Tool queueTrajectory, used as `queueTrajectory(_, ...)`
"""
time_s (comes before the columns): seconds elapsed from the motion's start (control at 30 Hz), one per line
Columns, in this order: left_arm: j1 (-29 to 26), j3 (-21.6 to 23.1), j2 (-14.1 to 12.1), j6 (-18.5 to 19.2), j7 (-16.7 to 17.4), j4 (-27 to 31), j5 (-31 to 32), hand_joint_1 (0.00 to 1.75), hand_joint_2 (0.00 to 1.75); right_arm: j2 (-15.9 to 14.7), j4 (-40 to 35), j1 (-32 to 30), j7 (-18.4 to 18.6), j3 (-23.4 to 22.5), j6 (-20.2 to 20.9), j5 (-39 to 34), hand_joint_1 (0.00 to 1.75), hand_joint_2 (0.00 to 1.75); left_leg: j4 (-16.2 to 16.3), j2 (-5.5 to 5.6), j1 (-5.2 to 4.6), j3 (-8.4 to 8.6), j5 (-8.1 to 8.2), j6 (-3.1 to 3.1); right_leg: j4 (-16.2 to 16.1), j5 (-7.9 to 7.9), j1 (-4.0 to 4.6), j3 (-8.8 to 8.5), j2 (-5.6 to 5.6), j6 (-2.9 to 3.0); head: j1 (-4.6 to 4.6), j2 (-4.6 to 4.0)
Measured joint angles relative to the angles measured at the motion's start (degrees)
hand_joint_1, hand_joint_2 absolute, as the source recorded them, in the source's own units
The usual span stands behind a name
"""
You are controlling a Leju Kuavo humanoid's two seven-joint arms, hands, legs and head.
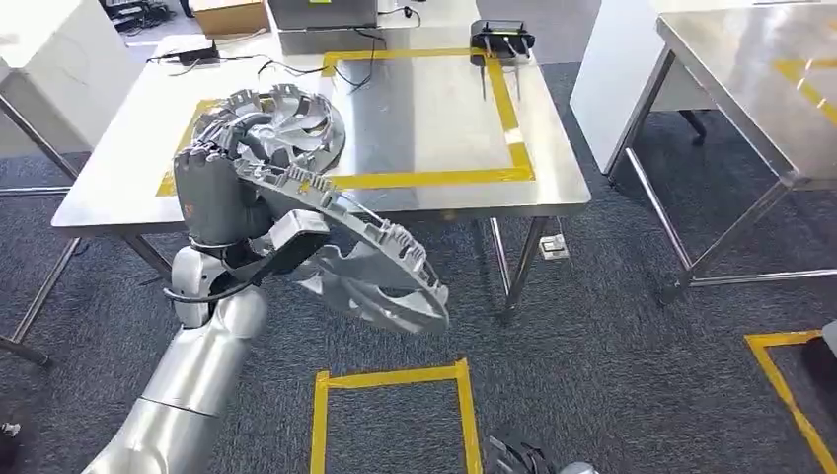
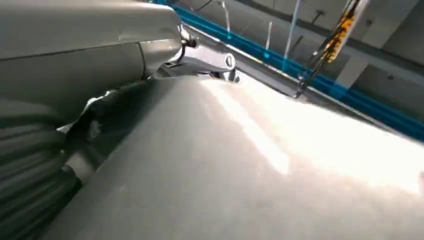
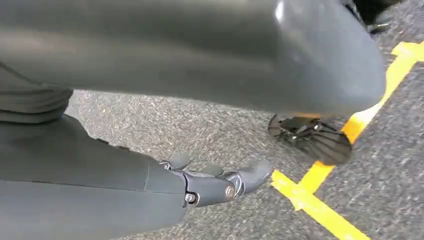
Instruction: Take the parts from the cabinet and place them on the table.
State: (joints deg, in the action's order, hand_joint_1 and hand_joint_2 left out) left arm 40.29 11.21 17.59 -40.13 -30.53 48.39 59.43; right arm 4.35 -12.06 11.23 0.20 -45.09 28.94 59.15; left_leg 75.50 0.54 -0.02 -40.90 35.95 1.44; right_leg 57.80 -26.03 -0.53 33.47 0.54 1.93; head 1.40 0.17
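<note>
My left hand (image 1: 222, 193) grips a silver wheel cover (image 1: 385, 267) by its rim and holds it tilted in the air, in front of the steel table's near edge (image 1: 326, 202). In the left wrist view the cover's smooth face (image 2: 250, 165) lies right against the left hand (image 2: 75, 55). A second silver wheel cover (image 1: 286, 118) lies on the table's left part, just behind the left hand. My right hand (image 3: 220, 182) hangs low over the grey carpet with its fingers loosely apart and nothing in them.
A yellow tape rectangle (image 1: 513, 118) marks the tabletop. A black device (image 1: 501, 39), cables and boxes sit along its far edge. Another steel table (image 1: 750, 79) stands at the right. Yellow tape squares (image 1: 395, 380) mark the carpet below.
</note>
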Motion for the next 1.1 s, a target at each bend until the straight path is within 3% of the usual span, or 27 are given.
queueTrajectory(0.03, -0.2, -0.3, 0.0, 0.0, 0.0, 0.0, 0.1, 1.75, 1.75, 0.0, 0.0, -0.1, 0.0, 0.0, 0.0, 0.0, 0.00, 0.00, -0.8, -0.10, 0.02, -1.04, 1.47, -0.03, 0.0, -0.84, 0.00, -1.09, 0.12, -0.04, 0.00, 0.00)
queueTrajectory(0.07, -0.3, -0.3, 0.0, 0.0, 0.0, 0.1, 0.1, 1.75, 1.75, 0.0, 0.0, -0.1, 0.0, 0.0, 0.0, 0.0, 0.00, 0.00, -3.2, -0.17, 0.01, -1.25, 0.88, -0.11, 0.0, -1.71, -0.01, -2.24, 0.25, -0.11, 0.00, 0.00)
queueTrajectory(0.1, -0.3, -0.4, 0.0, 0.0, 0.0, 0.2, 0.1, 1.75, 1.75, 0.1, 0.0, -0.1, 0.0, 0.0, 0.0, 0.0, 0.00, 0.00, -6.9, -0.17, -0.03, -0.92, -1.76, -0.29, 0.0, -2.60, -0.01, -3.41, 0.32, -0.21, 0.00, 0.00)
queueTrajectory(0.13, -0.3, -0.6, 0.0, 0.0, 0.0, 0.3, 0.1, 1.75, 1.75, 0.1, 0.0, -0.1, 0.0, 0.0, 0.0, 0.0, 0.00, 0.00, -11.4, -0.20, -0.13, -0.39, -7.11, -0.69, 0.0, -3.52, 0.02, -4.46, 0.31, -0.30, 0.00, 0.00)
queueTrajectory(0.17, -0.4, -0.9, -0.1, 0.0, -0.1, 0.2, 0.1, 1.75, 1.75, 0.2, 0.0, -0.2, 0.0, 0.0, 0.0, 0.0, 0.00, 0.00, -15.8, -0.29, -0.27, -0.17, -15.00, -1.23, -0.1, -4.35, 0.04, -4.62, 0.30, -0.50, 0.07, 0.00)
queueTrajectory(0.2, -0.4, -1.1, -0.2, 0.0, -0.2, 0.2, 0.2, 1.75, 1.75, 0.2, 0.1, -0.1, 0.0, 0.0, 0.0, 0.0, 0.00, 0.00, -17.8, -0.21, -0.60, -0.24, -16.73, -1.48, 0.3, -5.17, 0.29, -5.47, 0.72, -0.94, 0.02, 0.00)
queueTrajectory(0.23, -0.4, -1.1, -0.1, 0.0, -0.1, 0.3, 0.2, 1.75, 1.75, 0.2, 0.1, 0.0, 0.0, 0.0, -0.1, 0.0, 0.00, 0.00, -17.3, -0.18, -0.63, 0.28, -16.59, -1.89, 0.0, -5.74, 0.33, -5.72, 0.65, -1.47, 0.04, 0.00)
queueTrajectory(0.3, -0.2, -1.1, 0.3, 0.0, 0.0, 0.9, 0.2, 1.75, 1.75, 0.2, 0.0, 0.0, 0.0, 0.0, -0.1, 0.0, 0.00, 0.00, -17.5, -0.14, -0.62, 0.71, -15.88, -2.76, 1.2, -4.69, 0.35, -5.69, 0.60, -1.86, -0.07, 0.00)
queueTrajectory(0.37, 0.0, -1.3, 0.7, -0.1, -0.1, 1.2, 0.8, 1.75, 1.75, 0.2, 0.0, 0.4, -0.1, 0.0, -0.1, 0.0, 0.00, 0.00, -17.9, 0.04, -0.22, 2.23, -14.94, -3.36, 8.0, -2.23, 0.19, -1.64, 0.18, -2.24, -0.15, 0.00)
queueTrajectory(0.4, 0.0, -1.6, 0.8, -0.1, -0.1, 1.2, 1.0, 1.75, 1.75, 0.2, 0.0, 0.5, -0.1, 0.0, -0.1, 0.0, 0.00, 0.00, -17.9, 0.04, -0.20, 2.79, -14.32, -3.70, 11.7, -2.15, 0.09, 1.13, 0.04, -2.51, -0.37, 0.00)
queueTrajectory(0.43, -0.3, -1.8, 0.9, -0.1, -0.2, 1.2, 1.3, 1.75, 1.75, 0.2, 0.0, 0.5, -0.1, 0.0, -0.1, 0.0, 0.00, 0.00, -17.9, 0.05, -0.23, 3.40, -13.69, -3.74, 14.4, -3.48, 0.00, 3.56, 0.02, -2.73, -0.37, 0.00)
queueTrajectory(0.5, -0.8, -2.0, 0.9, -0.1, -0.2, 1.2, 1.8, 1.75, 1.75, 0.2, 0.0, 0.2, 0.0, 0.0, -0.1, 0.1, 0.00, 0.00, -17.8, 0.14, -0.23, 4.74, -12.41, -3.82, 16.6, -8.44, -0.06, 6.99, -0.02, -3.12, -0.39, 0.00)
queueTrajectory(0.67, -0.8, -2.0, 0.9, -0.1, -0.2, 1.2, 1.9, 1.75, 1.75, 0.2, 0.0, 0.1, 0.0, 0.0, -0.1, 0.1, 0.00, 0.00, -17.8, 0.18, -0.23, 4.91, -12.21, -3.82, 16.6, -9.04, -0.06, 7.30, -0.02, -3.17, -0.39, 0.00)
queueTrajectory(0.7, -0.9, -2.0, 0.9, -0.1, -0.2, 1.2, 2.0, 1.75, 1.75, 0.2, 0.0, 0.0, 0.0, 0.0, -0.1, 0.1, 0.00, 0.00, -17.6, 0.30, -0.21, 5.92, -11.30, -3.75, 15.5, -10.66, -0.15, 8.34, -0.06, -3.39, -0.41, 0.00)
queueTrajectory(0.73, -1.0, -2.1, 0.9, -0.1, -0.2, 1.2, 2.0, 1.75, 1.75, 0.2, 0.0, 0.0, 0.0, 0.0, -0.1, 0.1, 0.00, 0.00, -17.5, 0.34, -0.19, 6.63, -10.66, -3.66, 13.7, -10.23, -0.25, 8.40, -0.10, -3.41, -0.39, 0.00)
queueTrajectory(0.77, -0.9, -2.1, 1.0, 0.0, -0.1, 0.9, 2.0, 1.75, 1.75, 0.2, 0.0, -0.1, 0.0, 0.0, -0.1, 0.1, 0.00, 0.00, -16.3, 0.59, -0.47, 9.58, -7.06, -2.55, 0.8, 4.10, -0.20, 6.65, -1.09, -2.98, -0.33, 0.00)
queueTrajectory(0.8, -0.8, -2.1, 1.0, 0.0, -0.1, 0.9, 2.0, 1.75, 1.75, 0.2, 0.0, -0.1, 0.0, 0.0, -0.2, 0.1, 0.00, 0.00, -16.5, 0.56, -0.53, 9.66, -6.32, -2.12, 1.0, 3.67, -0.02, 5.90, -0.99, -2.58, -0.33, 0.00)
queueTrajectory(0.87, -0.7, -2.1, 1.2, 0.0, 0.0, 0.9, 2.0, 1.75, 1.75, 0.3, 0.0, 0.0, 0.0, 0.0, -0.2, 0.0, 0.00, 0.00, -15.7, 0.52, -0.52, 10.42, -6.69, -1.35, 0.6, 2.60, -0.08, 4.97, -0.84, -1.69, -0.37, 0.00)
queueTrajectory(0.9, -0.4, -2.1, 1.2, 0.0, 0.0, 1.0, 2.0, 1.75, 1.75, 0.3, 0.0, 0.1, -0.1, 0.0, -0.2, 0.0, 0.00, 0.00, -15.4, 0.41, -0.43, 10.22, -6.10, -1.13, 0.7, 2.83, -0.29, 4.00, -0.69, -1.13, -0.39, 0.00)
queueTrajectory(0.93, -0.4, -2.1, 1.3, 0.0, -0.2, 1.0, 2.3, 1.75, 1.75, 0.3, 0.0, 0.1, -0.2, 0.0, -0.3, 0.1, 0.00, 0.00, -12.8, 0.14, -0.26, 9.43, -6.39, -0.87, 0.6, 2.06, -0.29, 3.10, -0.62, -0.78, -0.29, 0.00)
queueTrajectory(1.0, -0.5, -2.6, 1.3, -0.1, -0.7, 0.9, 3.0, 1.75, 1.75, 0.3, 0.0, 0.2, -0.3, 0.0, -0.5, 0.1, 0.00, 0.00, -5.0, -0.07, -0.12, 4.31, -5.37, -0.43, 0.6, 0.89, -0.28, 1.77, -0.59, -0.34, -0.22, 0.00)
queueTrajectory(1.03, -0.9, -3.1, 1.3, -0.1, -0.9, 1.0, 3.9, 1.75, 1.75, 0.3, 0.0, 0.2, -0.3, 0.0, -0.5, 0.2, 0.00, 0.00, -1.9, -0.11, -0.10, 1.72, -3.54, -0.32, 0.6, 0.19, -0.28, 1.09, -0.53, -0.31, -0.22, 0.00)
queueTrajectory(1.07, -1.3, -3.6, 1.3, -0.1, -1.1, 1.0, 5.2, 1.75, 1.75, 0.3, 0.0, 0.1, -0.3, 0.0, -0.5, 0.2, 0.00, 0.00, -0.1, -0.13, -0.09, -0.48, -1.51, -0.24, 0.6, -0.56, -0.29, 0.23, -0.38, -0.34, -0.22, 0.00)
queueTrajectory(1.1, -1.7, -4.3, 1.3, -0.1, -1.2, 1.4, 7.5, 1.75, 1.75, 0.3, 0.0, 0.0, -0.3, 0.0, -0.5, 0.2, 0.00, 0.00, -0.2, -0.16, -0.04, -1.80, -0.32, -0.35, 0.6, -1.41, -0.30, -0.83, -0.24, -0.37, -0.22, 0.00)
